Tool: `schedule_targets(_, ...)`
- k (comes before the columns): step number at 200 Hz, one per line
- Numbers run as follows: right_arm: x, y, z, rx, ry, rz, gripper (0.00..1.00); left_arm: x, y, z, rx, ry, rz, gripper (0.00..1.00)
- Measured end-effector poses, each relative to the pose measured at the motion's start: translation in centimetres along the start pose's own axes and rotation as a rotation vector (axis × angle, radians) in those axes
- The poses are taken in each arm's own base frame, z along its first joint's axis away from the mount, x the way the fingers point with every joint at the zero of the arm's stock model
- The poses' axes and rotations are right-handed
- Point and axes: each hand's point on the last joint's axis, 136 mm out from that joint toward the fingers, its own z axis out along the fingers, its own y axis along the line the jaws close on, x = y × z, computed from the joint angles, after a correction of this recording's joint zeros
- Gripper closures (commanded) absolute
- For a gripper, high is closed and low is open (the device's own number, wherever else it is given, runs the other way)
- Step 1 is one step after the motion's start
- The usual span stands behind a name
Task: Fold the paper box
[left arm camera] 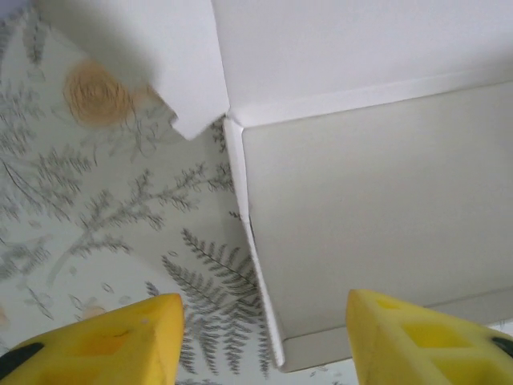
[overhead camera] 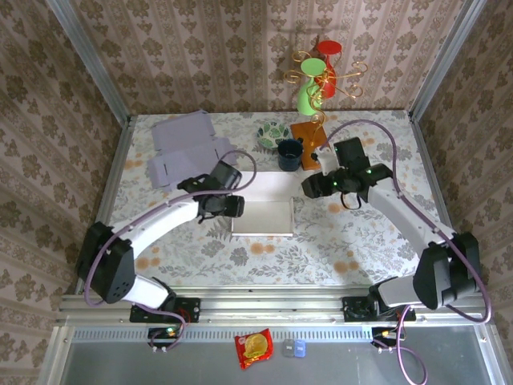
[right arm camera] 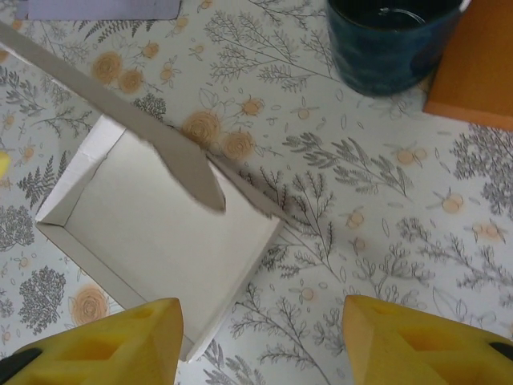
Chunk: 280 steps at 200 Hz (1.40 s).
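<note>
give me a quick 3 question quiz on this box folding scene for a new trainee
1. True or false: the left gripper is shut on the paper box.
2. Which thing stands just beyond the box in the top view? A) dark mug B) glass bottle C) stapler
3. Fill in: the flat slab right of the mug is ___ in colour.
Key: 1 false, it is open and grips nothing. 2 A. 3 orange.

text: none legible | labels: none | red packet (overhead camera: pixel 253 348): print unreadable
</note>
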Motion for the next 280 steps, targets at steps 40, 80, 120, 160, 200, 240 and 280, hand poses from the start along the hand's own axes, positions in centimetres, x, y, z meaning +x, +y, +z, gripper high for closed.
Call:
schedule_targets(40, -0.7, 0.1, 1.3, -0.011, 0.050, -0.033, 0.41, -3.1, 2.2, -2.5, 0.126, -0.038, 0.135, 0.42)
schedule_targets(80, -0.8, 0.7, 1.4, -0.022, 0.076, -0.062, 0.41, -6.0, 2.3, -3.3, 0.197, -0.063, 0.279, 0.42)
schedule_targets(120, -1.0, 1.1, 2.1, -0.032, 0.109, -0.075, 0.43, -6.7, 2.3, -1.4, 0.209, -0.021, 0.358, 0.47)
schedule_targets(160, -1.3, 1.0, 3.4, -0.031, 0.143, -0.081, 0.45, -6.6, 2.2, -0.3, 0.223, 0.005, 0.375, 0.58)
schedule_targets(200, -0.8, 0.9, 4.1, -0.025, 0.173, -0.091, 0.50, -6.8, 1.7, -0.2, 0.247, 0.004, 0.373, 0.71)
schedule_targets(240, -1.0, 1.0, 4.0, -0.020, 0.171, -0.096, 0.58, -6.9, 1.5, 0.0, 0.258, 0.008, 0.372, 0.79)
schedule_targets(280, -1.1, 0.8, 4.0, -0.005, 0.172, -0.101, 0.66, -7.2, 1.0, -0.1, 0.260, 0.003, 0.371, 0.87)
